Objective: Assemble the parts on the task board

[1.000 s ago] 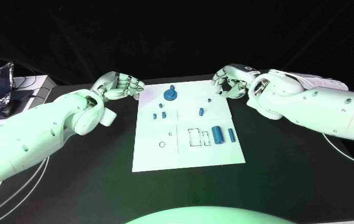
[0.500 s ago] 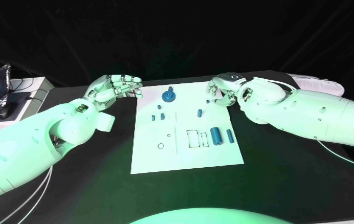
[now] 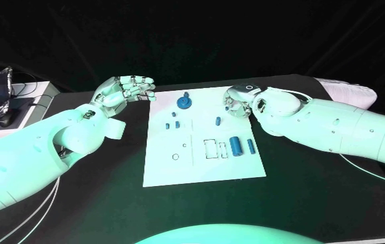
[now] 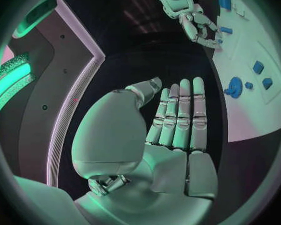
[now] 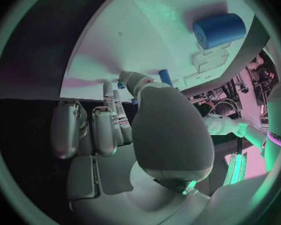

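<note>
Moved: since a second ago we see the right hand [image 3: 238,100] shift inward over the task board [image 3: 203,169] far right corner
Left hand [image 3: 123,92]: fingers straight, apart, holding nothing, beside the board's far left corner
Right hand: fingers curled; we cannot tell if it holds anything
Parts: matte blue round gear [image 3: 183,103], cylinder [image 3: 236,146], small pegs on flat white board
Writing: none we can read
Room: black table [image 3: 305,188] open near side

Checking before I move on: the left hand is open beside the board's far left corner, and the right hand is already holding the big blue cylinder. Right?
Not quite. In the head view the blue cylinder lies untouched on the task board; the right hand holds nothing. The left hand is as you say.
</note>
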Motion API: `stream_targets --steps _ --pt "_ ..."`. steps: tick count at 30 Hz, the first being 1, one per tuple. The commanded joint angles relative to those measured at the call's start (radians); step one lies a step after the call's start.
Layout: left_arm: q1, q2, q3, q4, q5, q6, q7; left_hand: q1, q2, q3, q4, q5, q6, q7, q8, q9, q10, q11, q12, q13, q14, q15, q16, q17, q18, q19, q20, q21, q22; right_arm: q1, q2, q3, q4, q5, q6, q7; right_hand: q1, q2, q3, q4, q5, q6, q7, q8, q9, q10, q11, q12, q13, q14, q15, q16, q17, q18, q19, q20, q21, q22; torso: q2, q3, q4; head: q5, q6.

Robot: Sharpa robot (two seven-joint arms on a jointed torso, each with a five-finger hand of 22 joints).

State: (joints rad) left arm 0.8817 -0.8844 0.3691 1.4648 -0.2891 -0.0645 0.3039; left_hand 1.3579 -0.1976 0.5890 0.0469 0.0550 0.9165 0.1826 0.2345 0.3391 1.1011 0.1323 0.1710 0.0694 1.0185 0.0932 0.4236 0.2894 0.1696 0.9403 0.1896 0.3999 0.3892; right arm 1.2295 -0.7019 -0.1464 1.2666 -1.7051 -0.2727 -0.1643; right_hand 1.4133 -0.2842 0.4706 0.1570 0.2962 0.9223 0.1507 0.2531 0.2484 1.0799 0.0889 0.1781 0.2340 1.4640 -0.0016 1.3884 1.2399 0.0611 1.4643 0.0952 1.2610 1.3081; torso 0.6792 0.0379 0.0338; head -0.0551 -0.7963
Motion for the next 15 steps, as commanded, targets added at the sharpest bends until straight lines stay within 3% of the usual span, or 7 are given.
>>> stream_targets --steps 1,12,14,15 --pt "-0.001 0.001 0.002 0.004 0.016 0.009 0.024 0.002 -0.002 -0.005 0.0 -0.003 -0.001 0.007 0.002 -0.001 0.003 0.005 -0.006 -0.001 0.008 -0.003 -0.005 0.002 0.011 0.008 -0.003 -0.004 -0.002 -0.005 0.007 0.0 -0.005 -0.017 0.034 0.0 -0.008 0.002 0.006 -0.004 -0.004 0.012 0.0 0.001 0.002 0.006 0.001 -0.006 -0.004 0.038 0.008 -0.006 -0.001 0.009 0.005 0.008 -0.003 0.024 0.0 0.0011 -0.0015 0.006 -0.003" --pt "-0.001 0.001 0.003 0.003 0.017 0.008 0.024 0.001 -0.002 -0.009 0.002 -0.003 0.0 0.009 0.003 -0.002 0.003 0.006 -0.009 0.0 0.01 -0.002 -0.011 0.006 0.011 0.01 -0.002 -0.011 -0.007 -0.01 0.025 0.0 -0.008 -0.007 0.029 0.01 -0.01 0.019 0.042 -0.003 0.0 0.045 -0.004 0.009 0.007 0.034 -0.003 -0.018 -0.03 0.038 0.004 -0.007 -0.005 0.008 0.009 0.007 0.003 0.03 -0.001 0.001 -0.0021 0.008 -0.007" --pt "-0.001 0.001 0.003 0.003 0.017 0.008 0.023 0.001 -0.002 -0.009 0.002 -0.003 0.0 0.009 0.003 -0.002 0.003 0.006 -0.009 0.0 0.01 -0.002 -0.011 0.006 0.011 0.01 -0.002 -0.011 -0.007 -0.01 0.027 0.0 -0.007 -0.004 0.031 0.012 -0.008 0.023 0.075 -0.008 -0.064 0.053 -0.006 0.007 0.009 0.047 -0.006 -0.03 -0.047 0.038 0.002 -0.007 -0.008 0.008 0.01 0.004 0.002 0.031 -0.001 0.001 -0.0018 0.009 -0.007" --pt "-0.001 0.001 0.003 0.003 0.017 0.008 0.022 0.001 -0.002 -0.01 0.002 -0.003 0.0 0.009 0.003 -0.002 0.002 0.007 -0.01 0.0 0.01 -0.001 -0.012 0.006 0.011 0.011 -0.001 -0.012 -0.008 -0.011 0.027 0.0 -0.007 -0.003 0.033 0.012 -0.009 0.028 0.085 -0.008 -0.066 0.059 -0.008 0.009 0.01 0.051 -0.007 -0.032 -0.051 0.038 0.002 -0.007 -0.008 0.008 0.011 0.004 0.003 0.031 -0.001 0.0007 -0.0019 0.01 -0.008"
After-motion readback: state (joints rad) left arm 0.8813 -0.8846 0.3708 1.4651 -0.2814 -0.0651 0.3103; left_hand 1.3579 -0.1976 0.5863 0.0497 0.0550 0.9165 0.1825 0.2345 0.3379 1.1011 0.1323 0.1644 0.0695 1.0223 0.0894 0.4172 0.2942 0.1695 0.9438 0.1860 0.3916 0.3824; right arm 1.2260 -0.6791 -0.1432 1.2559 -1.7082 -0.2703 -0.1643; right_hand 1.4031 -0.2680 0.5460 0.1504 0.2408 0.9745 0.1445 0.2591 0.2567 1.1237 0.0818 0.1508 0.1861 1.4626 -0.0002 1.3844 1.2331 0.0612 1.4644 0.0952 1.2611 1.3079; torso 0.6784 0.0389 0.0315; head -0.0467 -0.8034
